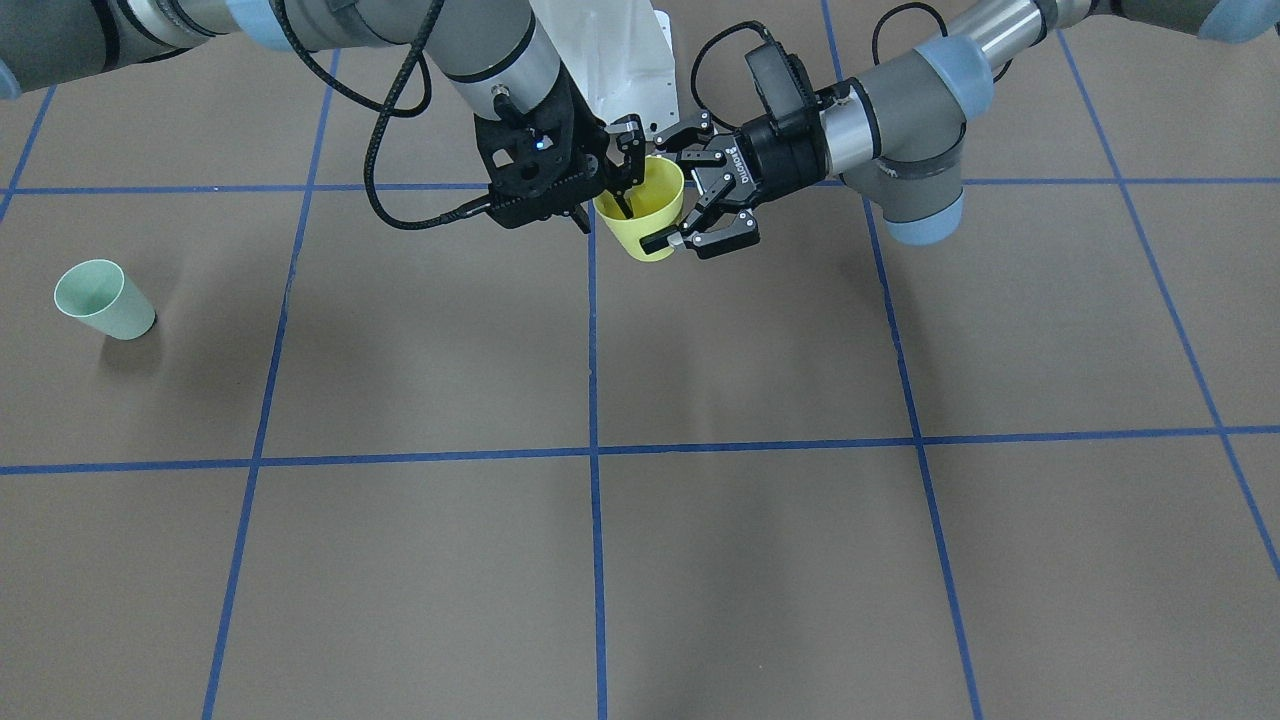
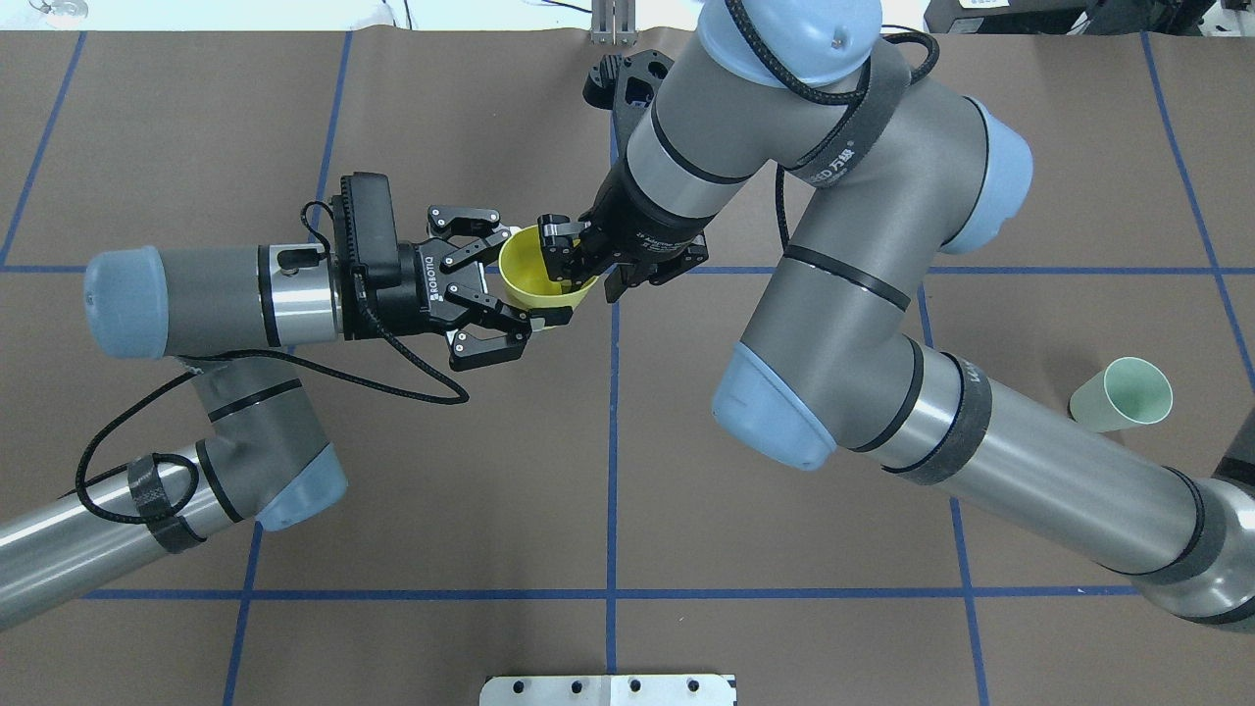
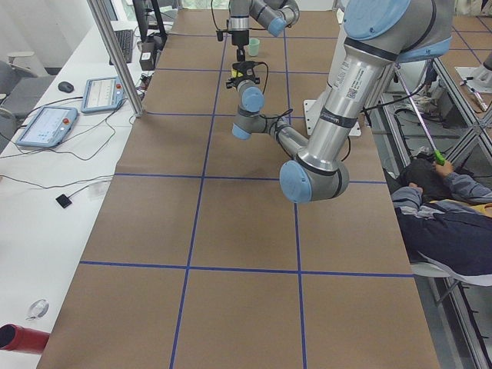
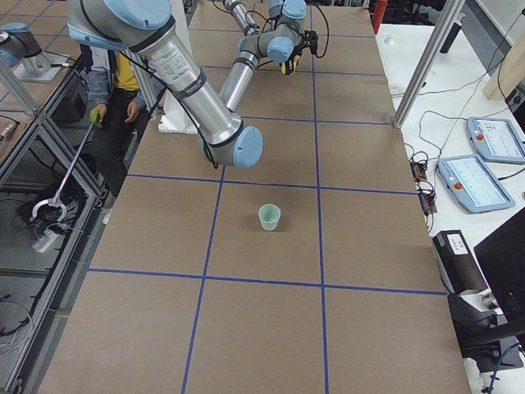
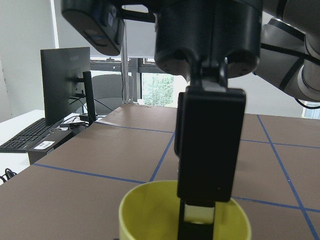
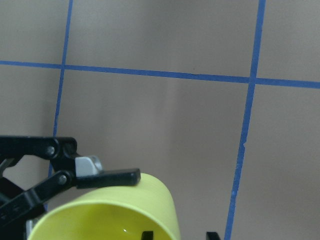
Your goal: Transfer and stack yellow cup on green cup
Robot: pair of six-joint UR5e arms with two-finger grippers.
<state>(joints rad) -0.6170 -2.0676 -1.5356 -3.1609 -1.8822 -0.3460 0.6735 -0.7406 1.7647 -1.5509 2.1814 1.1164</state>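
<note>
While the right gripper closed on the yellow cup's rim in the air, the left gripper still held it around its body. I think it had to let go and slide straight back without bumping; the green cup sat well apart.

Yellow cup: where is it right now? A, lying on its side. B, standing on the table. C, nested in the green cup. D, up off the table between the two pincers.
D: the yellow cup hangs above the table, the right pincer closing on its rim, the left pincer holding its body.
</note>
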